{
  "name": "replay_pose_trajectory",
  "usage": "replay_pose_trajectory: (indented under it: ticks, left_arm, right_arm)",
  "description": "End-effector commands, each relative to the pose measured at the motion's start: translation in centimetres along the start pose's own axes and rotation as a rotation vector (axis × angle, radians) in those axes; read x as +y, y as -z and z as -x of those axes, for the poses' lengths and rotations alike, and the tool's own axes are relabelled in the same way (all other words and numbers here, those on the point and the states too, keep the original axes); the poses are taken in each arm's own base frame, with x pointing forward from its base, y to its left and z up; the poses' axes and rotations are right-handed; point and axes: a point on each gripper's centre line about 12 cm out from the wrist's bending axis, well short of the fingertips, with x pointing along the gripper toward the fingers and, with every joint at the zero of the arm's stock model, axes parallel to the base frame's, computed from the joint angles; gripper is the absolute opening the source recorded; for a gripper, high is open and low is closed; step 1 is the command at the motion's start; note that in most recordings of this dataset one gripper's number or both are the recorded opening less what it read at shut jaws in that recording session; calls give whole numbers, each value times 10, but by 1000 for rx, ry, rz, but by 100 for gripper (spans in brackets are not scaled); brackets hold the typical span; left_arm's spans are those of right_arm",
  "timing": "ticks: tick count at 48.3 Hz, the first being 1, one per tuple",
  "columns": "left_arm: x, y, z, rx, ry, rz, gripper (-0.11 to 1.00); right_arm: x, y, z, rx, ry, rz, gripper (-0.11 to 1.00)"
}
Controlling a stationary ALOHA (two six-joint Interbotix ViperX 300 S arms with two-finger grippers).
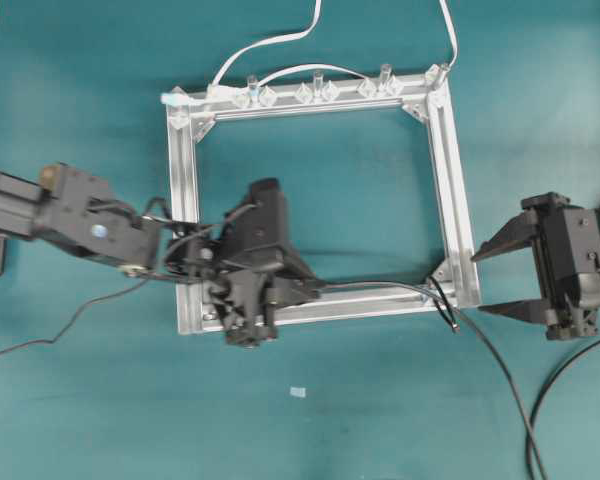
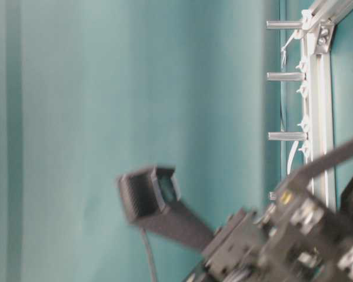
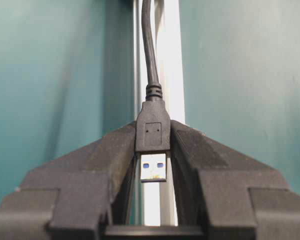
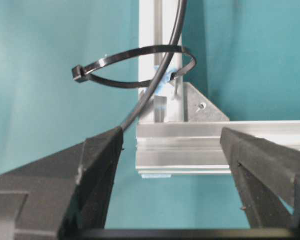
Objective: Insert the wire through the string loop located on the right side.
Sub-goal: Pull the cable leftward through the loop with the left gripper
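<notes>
The wire (image 1: pixel 380 286) is a thin black cable lying along the near rail of the silver frame (image 1: pixel 185 180). My left gripper (image 1: pixel 302 290) is shut on its black plug (image 3: pixel 153 131), and the metal tip (image 3: pixel 153 167) points back between the fingers. At the frame's lower right corner stands the string loop (image 4: pixel 135 65), a thin black band. The wire (image 4: pixel 160 75) slants across its ring and appears to pass through it. Beyond the loop the wire trails off toward the table's near edge. My right gripper (image 1: pixel 478 283) (image 4: pixel 171 134) hangs wide open just right of that corner, holding nothing.
White cables (image 1: pixel 280 40) and clear clips (image 1: pixel 315 92) line the frame's far rail. A second black cable (image 1: pixel 550 400) curves at the lower right. A small pale scrap (image 1: pixel 298 391) lies on the teal cloth in front of the frame.
</notes>
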Motion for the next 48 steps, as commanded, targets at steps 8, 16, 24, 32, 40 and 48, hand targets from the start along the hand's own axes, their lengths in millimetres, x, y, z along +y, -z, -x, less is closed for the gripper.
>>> replay_pose_trajectory:
  ticks: [8,16,24,32,40,48]
  left_arm:
    - [-4,-5,39,-17,13,23,20]
    - [-7,8,57,47,11,36,20]
    - [-8,23,72,118,6,39,20]
    - [-8,44,86,169,3,89,20]
    - [-12,71,103,237,6,132,20]
    - [-14,93,119,318,-6,175,20]
  right_arm:
    - [1,-2,0,-10,-1,0,87]
    - [1,-3,0,-13,-1,0,87]
    - [1,-3,0,-13,-1,0,87]
    - [1,-3,0,-11,-1,0,87]
    - [1,-2,0,-10,0,0,87]
    - [0,-2,0,-13,2,1,87]
